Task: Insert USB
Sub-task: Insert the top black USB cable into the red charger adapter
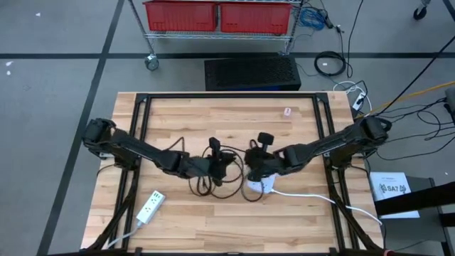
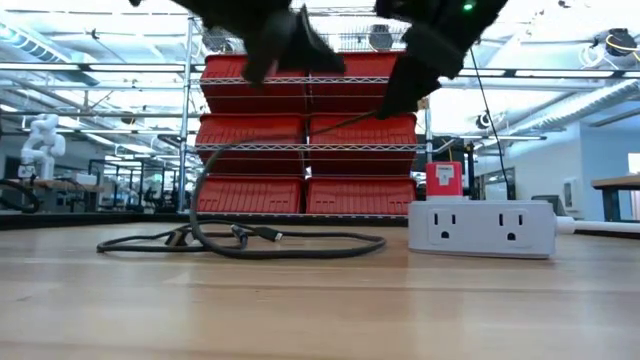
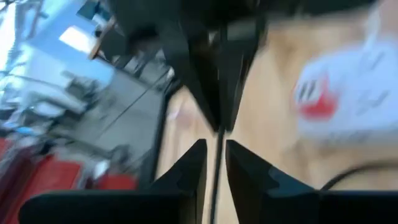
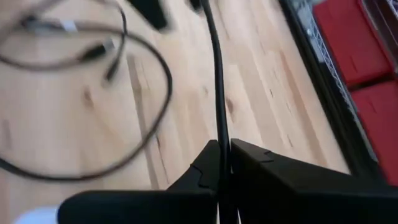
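Both grippers are at the black USB cable [image 4: 217, 106] mid-table: right gripper [image 4: 224, 163] clamped on it, left gripper [image 3: 216, 158] opening around it, with a section to steer toward the white power strip [image 2: 482, 227] just right.

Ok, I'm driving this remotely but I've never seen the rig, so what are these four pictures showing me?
You have two dark robot arms at a wooden table. One picture looks straight down from above, one looks level across the tabletop, and one comes from a camera on each wrist.

On the table lie a black cable in loose loops, a white power strip with a red plug in it near the middle, and a second power strip near the front left.

The right pincer is closed on the cable and the left pincer is opening around it, with a stretch of it above the table between them.
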Tool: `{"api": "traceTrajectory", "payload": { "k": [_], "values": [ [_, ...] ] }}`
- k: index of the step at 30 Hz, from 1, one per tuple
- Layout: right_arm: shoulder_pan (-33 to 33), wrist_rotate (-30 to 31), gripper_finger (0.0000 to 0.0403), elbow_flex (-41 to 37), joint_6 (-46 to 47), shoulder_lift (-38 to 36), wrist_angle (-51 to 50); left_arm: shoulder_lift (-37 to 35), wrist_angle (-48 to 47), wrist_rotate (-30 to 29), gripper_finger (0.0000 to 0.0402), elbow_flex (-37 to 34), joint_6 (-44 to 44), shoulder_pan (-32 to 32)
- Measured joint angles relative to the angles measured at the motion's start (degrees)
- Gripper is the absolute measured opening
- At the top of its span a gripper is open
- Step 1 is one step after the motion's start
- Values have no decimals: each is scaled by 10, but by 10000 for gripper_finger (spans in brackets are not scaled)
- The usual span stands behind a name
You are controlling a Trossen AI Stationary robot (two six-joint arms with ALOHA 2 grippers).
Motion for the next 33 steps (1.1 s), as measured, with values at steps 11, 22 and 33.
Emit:
{"api": "traceTrajectory", "payload": {
  "k": [11, 22, 33],
  "values": [
    [90, 35, 1, -312, -39, -121, 556, -84, 69, 268, 68, -6, -95, 47],
    [135, 95, 0, -445, -95, -56, 908, -83, 181, 382, 68, -6, -124, 81],
    [128, 87, 0, -444, -122, 47, 1055, -83, 382, 364, 68, -135, -188, 113]
  ]
}}
